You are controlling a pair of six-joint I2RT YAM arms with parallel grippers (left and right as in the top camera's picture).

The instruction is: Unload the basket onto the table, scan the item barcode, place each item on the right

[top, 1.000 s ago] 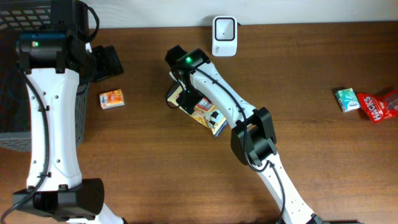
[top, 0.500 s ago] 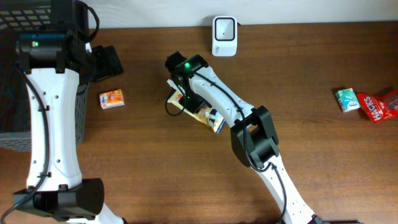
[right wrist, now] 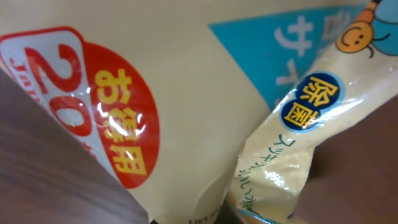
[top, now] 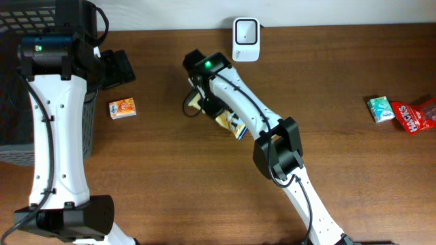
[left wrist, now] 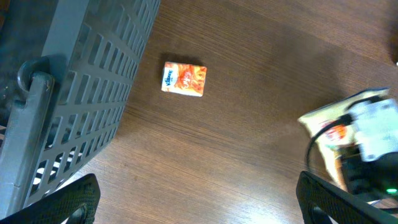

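Observation:
The item is a cream packet [top: 230, 123] with a red round label and blue print, lying on the table's middle below the white barcode scanner [top: 245, 30]. My right gripper [top: 202, 103] is shut on the packet's middle, which is bunched up. In the right wrist view the packet [right wrist: 186, 93] fills the frame and hides the fingers. The left wrist view shows the same packet [left wrist: 329, 121] at the right edge. My left gripper [left wrist: 211, 205] hangs open over bare wood with nothing between its fingers.
A small orange tissue box [top: 122, 107] lies left of the packet. A grey slatted basket [left wrist: 74, 93] stands at the far left. A green packet [top: 380, 109] and a red packet [top: 417, 116] lie at the right edge.
My right gripper has gone from open to shut on the packet's middle. The packet has crumpled and drawn in toward the gripper. The left arm has not moved.

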